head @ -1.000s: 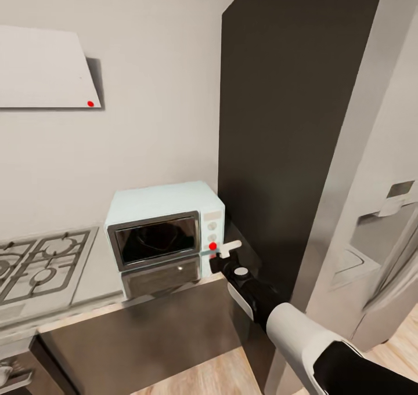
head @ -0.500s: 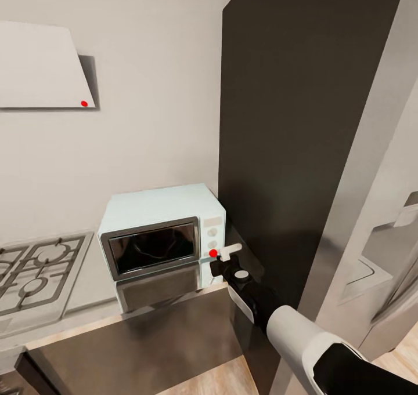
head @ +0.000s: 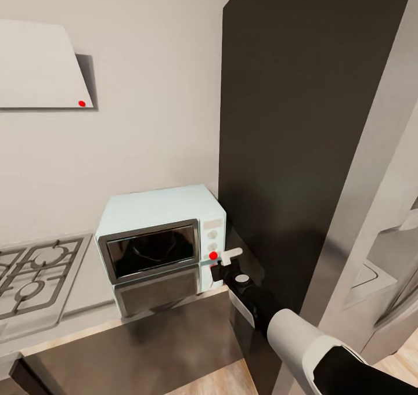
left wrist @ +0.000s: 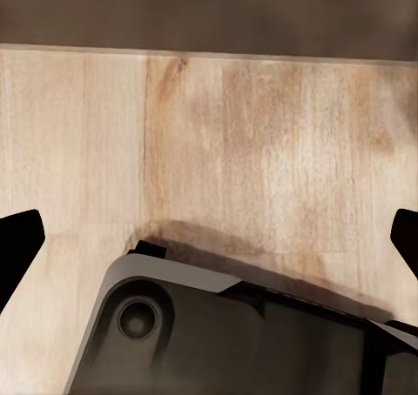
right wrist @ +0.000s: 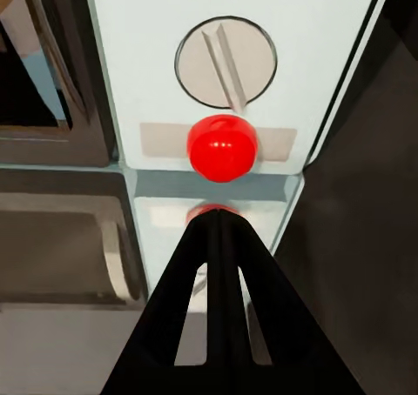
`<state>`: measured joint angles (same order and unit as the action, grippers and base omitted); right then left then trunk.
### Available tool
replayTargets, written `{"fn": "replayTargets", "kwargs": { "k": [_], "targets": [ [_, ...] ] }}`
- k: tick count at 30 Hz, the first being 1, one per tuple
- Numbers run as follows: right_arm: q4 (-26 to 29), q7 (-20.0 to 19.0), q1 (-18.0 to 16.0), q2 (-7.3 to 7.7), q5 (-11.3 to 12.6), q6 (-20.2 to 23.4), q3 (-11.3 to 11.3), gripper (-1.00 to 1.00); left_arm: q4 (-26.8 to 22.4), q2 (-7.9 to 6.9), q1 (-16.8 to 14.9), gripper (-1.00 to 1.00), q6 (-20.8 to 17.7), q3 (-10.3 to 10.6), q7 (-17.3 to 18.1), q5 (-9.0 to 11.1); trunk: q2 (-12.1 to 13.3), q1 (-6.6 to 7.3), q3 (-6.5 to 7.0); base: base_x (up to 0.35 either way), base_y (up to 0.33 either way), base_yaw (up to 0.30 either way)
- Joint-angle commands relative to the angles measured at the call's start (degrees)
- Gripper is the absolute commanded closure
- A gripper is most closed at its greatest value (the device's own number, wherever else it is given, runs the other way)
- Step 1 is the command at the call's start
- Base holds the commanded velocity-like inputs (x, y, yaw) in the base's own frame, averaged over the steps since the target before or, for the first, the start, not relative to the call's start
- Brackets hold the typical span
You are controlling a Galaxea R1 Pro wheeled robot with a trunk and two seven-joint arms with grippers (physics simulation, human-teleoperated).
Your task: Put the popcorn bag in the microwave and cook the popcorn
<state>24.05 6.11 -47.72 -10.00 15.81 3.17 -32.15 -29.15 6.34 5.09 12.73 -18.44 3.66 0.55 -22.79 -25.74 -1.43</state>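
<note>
Resting on the counter (head: 87,279), your microwave (head: 159,235) has its door closed; contents unclear. Right tool (right wrist: 218,225), fingers together, points at the red button (right wrist: 221,146).

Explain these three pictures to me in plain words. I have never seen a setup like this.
This is a simulated two-armed robot on wheels, steered by a person. The large picture comes from a camera on its head, looking down at a kitchen corner. There a pale mint-blue boxy microwave with a dark glass door stands on a glossy grey countertop, beside a steel gas hob and a tall dark cabinet.

The robot's right arm reaches toward the microwave's control panel. Its camera, near the right gripper, shows two black fingers pressed together, holding nothing, pointing at a round red button below a cream dial.

The other small picture comes from the left arm's camera. It looks down at the wood floor, with the left gripper's fingertips wide apart.
</note>
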Motion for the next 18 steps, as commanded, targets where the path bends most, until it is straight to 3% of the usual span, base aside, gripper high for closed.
{"fn": "replayTargets", "kwargs": {
  "k": [1, 18],
  "targets": [
    [0.03, 0.48, -0.09, 0.0, 0.45, 0.2, -0.46, 1.0, -0.11, 0.07, 0.01, -1.0, 0.01, -0.37, 0.38, 0.03, -0.13, -0.04, -0.12, 0.002, 0.0, 0.0],
    [0.03, 0.47, -0.09, 0.0, 0.45, 0.17, -0.46, 1.0, -0.11, 0.07, -0.08, -1.0, 0.01, -0.35, 0.38, 0.03, -0.13, -0.04, -0.12, 0.099, 0.0, 0.0]
  ]
}}
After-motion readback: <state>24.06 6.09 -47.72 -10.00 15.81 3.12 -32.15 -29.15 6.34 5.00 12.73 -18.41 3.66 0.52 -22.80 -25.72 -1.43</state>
